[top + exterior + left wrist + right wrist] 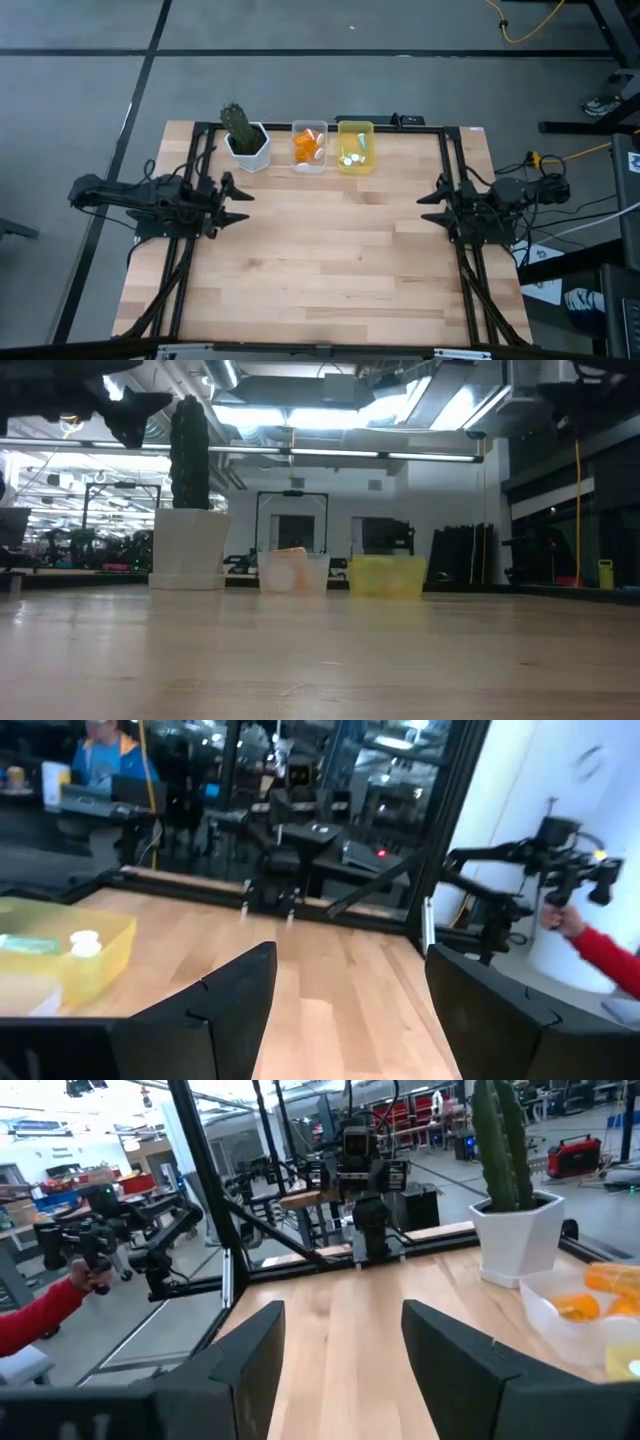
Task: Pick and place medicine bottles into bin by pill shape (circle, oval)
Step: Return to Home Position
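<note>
Bottles (307,148) lie sorted in white bin (309,168) and yellow bin (364,135) at 12 o'clock on counter (330,260); draw your left tool (246,206) at 9 and right tool (424,210) at 3, both spread empty, back level and slow.

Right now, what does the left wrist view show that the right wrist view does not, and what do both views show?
Only the left wrist view: more than a corner of the yellow bin, with pale bottles lying in it, seen past the left gripper, which is open. Only the right wrist view: the white cactus pot and, beside it, the orange bottles in the clear bin, seen past the right gripper, also open. Both: the wooden table, fingers that hold nothing, and a person's red sleeve beyond the table's edge.
</note>
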